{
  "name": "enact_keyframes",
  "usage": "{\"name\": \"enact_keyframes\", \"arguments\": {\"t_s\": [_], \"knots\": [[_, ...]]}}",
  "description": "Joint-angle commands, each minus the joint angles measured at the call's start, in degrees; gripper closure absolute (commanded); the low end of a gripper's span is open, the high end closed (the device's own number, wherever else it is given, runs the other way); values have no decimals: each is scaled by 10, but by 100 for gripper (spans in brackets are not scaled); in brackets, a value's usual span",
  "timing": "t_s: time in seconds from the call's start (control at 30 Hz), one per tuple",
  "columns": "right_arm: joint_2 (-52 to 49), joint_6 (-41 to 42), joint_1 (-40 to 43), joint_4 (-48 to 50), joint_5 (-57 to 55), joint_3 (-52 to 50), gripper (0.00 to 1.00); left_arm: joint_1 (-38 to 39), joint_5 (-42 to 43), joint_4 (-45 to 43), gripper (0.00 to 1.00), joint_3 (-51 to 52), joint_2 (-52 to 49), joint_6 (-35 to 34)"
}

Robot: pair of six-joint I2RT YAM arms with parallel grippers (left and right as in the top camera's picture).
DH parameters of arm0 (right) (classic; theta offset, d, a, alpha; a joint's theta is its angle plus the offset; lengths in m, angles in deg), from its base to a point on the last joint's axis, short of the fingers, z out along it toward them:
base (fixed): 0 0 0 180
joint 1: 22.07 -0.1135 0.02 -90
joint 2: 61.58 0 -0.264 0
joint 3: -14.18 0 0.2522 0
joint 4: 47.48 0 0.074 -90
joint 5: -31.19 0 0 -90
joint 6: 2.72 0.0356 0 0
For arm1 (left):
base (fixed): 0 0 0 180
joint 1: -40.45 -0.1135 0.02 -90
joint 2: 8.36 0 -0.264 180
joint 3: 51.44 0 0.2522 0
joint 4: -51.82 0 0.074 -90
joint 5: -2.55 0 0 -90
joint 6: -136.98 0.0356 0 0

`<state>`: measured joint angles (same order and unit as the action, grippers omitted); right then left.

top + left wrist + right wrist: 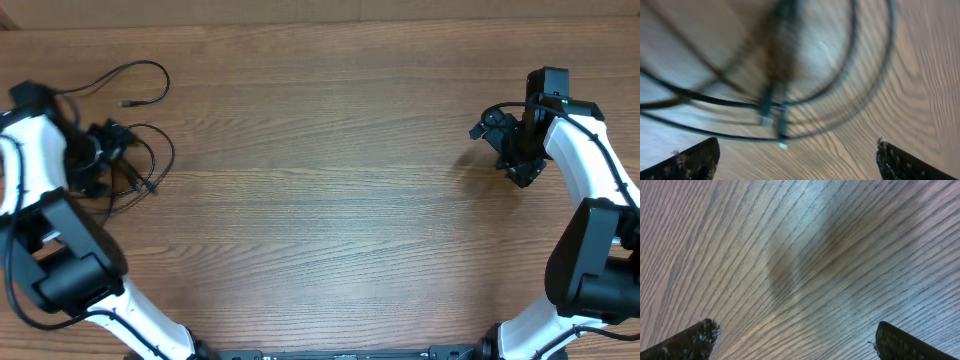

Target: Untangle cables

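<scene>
Wooden, with a brown grain, the table (320, 200) carries the cables (135, 168) at its far left corner, and I see them there as thin black cords in loose loops. One strand makes a wide curve toward the far edge and ends in a small plug (127, 103) which lies on the wood. The other strands are gathered nearer, in a small tangle just beside the head of the left arm. The left gripper (797, 160) is released: in its wrist view the two dark fingers (695, 160) stand at the low corners, wide apart. The cables run across the upper part of that view, beyond the tips and not between them. This view is blurred, so I cannot count the strands, but I can make out several crossing curves and two small pale connectors (766, 119) near the middle, side by side. From the overhead view I cannot tell if the gripper touches any cord, because the black arm and the black cords merge there. The right gripper (792, 340) is on the far right side of the table, well apart from the cables. It is also released, with its fingers (685, 342) spread to both corners of the wrist view and only bare wood grain between them. A soft dark shadow (805, 260) falls on the wood in that view.
</scene>
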<state>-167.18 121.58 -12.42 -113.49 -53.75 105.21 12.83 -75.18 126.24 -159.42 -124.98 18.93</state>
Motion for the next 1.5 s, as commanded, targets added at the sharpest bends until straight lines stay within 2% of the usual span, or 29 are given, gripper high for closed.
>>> {"name": "enact_keyframes", "arguments": {"t_s": [0.0,0.43,0.8,1.07,1.47], "knots": [[5,0,1,2,-7,-1,0,57,7,2,0,-5,2,42],[5,0,1,2,-7,-1,0,214,-29,3,0,-5,1,43],[5,0,1,2,-7,-1,0,324,-91,7,0,-4,1,43],[5,0,1,2,-7,-1,0,376,-108,11,0,-4,1,43],[5,0,1,2,-7,-1,0,414,-110,8,0,-3,0,43]]}}
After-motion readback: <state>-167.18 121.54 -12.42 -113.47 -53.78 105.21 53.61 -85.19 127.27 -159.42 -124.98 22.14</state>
